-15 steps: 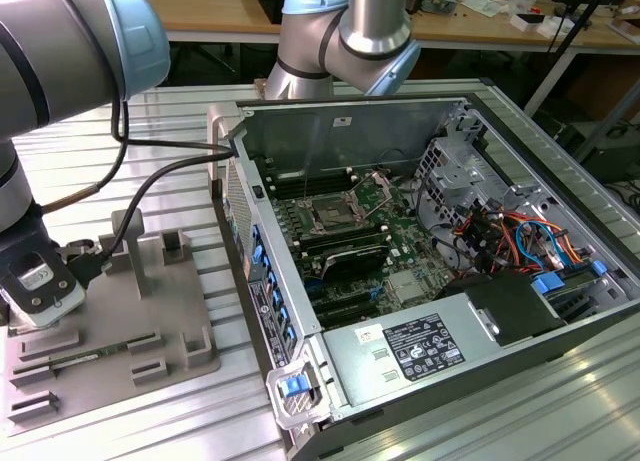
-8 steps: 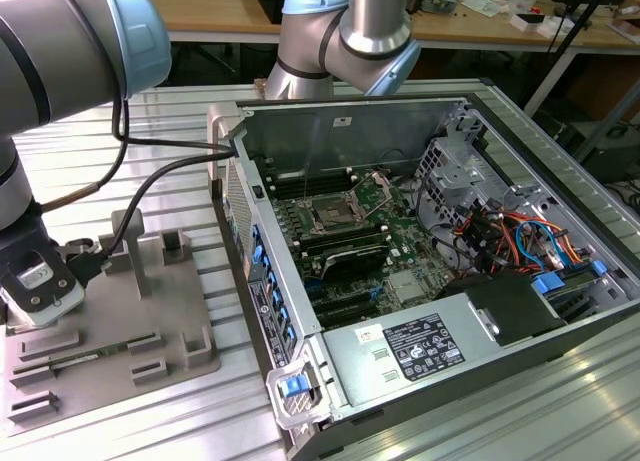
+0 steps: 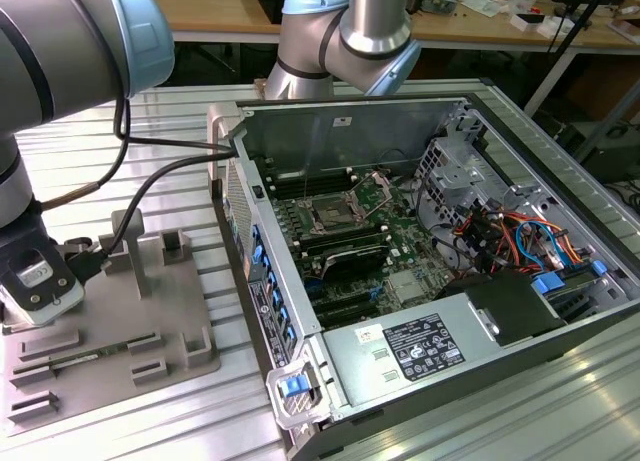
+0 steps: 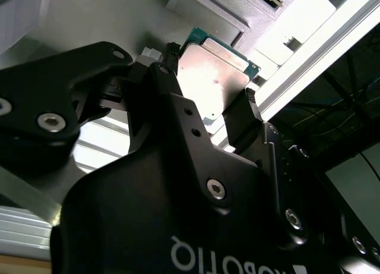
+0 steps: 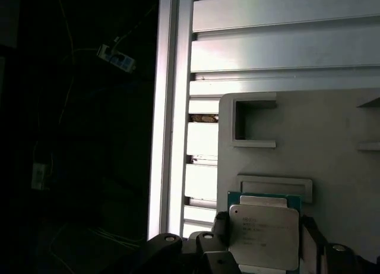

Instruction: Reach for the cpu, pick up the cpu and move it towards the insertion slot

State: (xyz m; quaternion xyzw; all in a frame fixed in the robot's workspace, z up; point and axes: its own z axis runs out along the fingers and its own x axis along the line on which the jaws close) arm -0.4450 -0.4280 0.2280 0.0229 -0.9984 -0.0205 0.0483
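Note:
The cpu [image 5: 264, 233], a thin square chip with a pale metal top and a green rim, sits between my gripper's [image 5: 265, 245] two black fingers [image 5: 310, 237]. They press on opposite edges of it. In the second wrist view the cpu [image 4: 215, 72] is likewise clamped in the gripper [image 4: 208, 84]. In the exterior view the gripper [image 3: 35, 303] hangs low over the grey plastic tray [image 3: 170, 311] at the exterior view's left. The insertion slot [image 3: 330, 218], a silver-framed socket, lies on the green motherboard inside the open computer case, well to the exterior view's right of the gripper.
The case's raised side wall [image 3: 245, 231] stands between the tray and the motherboard. Upright posts and blocks [image 3: 132, 243] rise from the tray. A black cable [image 3: 150, 186] runs from the arm. Ribbed aluminium table [image 3: 180, 131] surrounds everything; its edge [image 5: 172, 107] drops off beside the tray.

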